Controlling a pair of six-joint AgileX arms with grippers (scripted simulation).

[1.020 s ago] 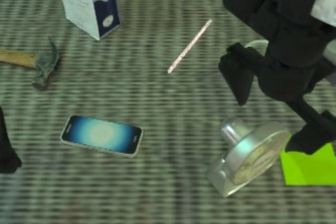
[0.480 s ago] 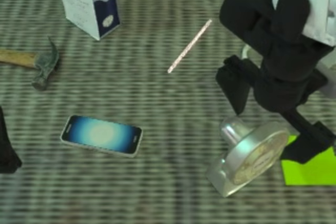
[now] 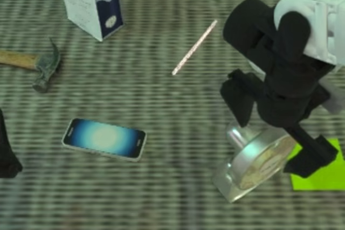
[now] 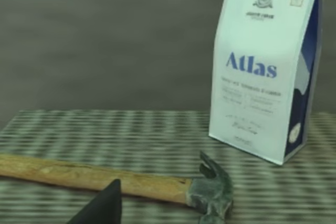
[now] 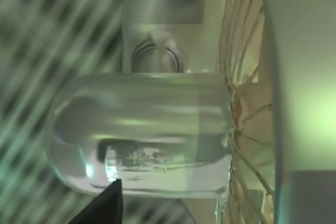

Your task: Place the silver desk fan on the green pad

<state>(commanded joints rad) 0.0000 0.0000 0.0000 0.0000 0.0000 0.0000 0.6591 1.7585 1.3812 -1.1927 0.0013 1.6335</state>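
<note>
The silver desk fan [image 3: 257, 161] stands upright at the front right of the table, its beige speckled face turned to the front right. Its rear motor knob [image 3: 237, 133] points to the back left. My right gripper [image 3: 276, 127] hangs open just above it, one finger beside the knob and the other over the green pad [image 3: 323, 175]. That pad lies flat just right of the fan, partly hidden by the finger. The right wrist view fills with the knob [image 5: 147, 135] and the grille of the head [image 5: 247, 103]. My left gripper [image 3: 6, 157] is parked at the left edge.
An Atlas carton [image 3: 91, 1] stands at the back left, with a hammer [image 3: 40, 64] in front of it. A phone [image 3: 104, 139] lies front left and a thin speckled stick [image 3: 195, 47] lies mid-back. The left wrist view faces the hammer [image 4: 210, 192] and carton [image 4: 268, 66].
My right gripper has come down and forward toward the fan, so its fingers now straddle the head and knob. The fan, the pad and the left arm have not moved.
</note>
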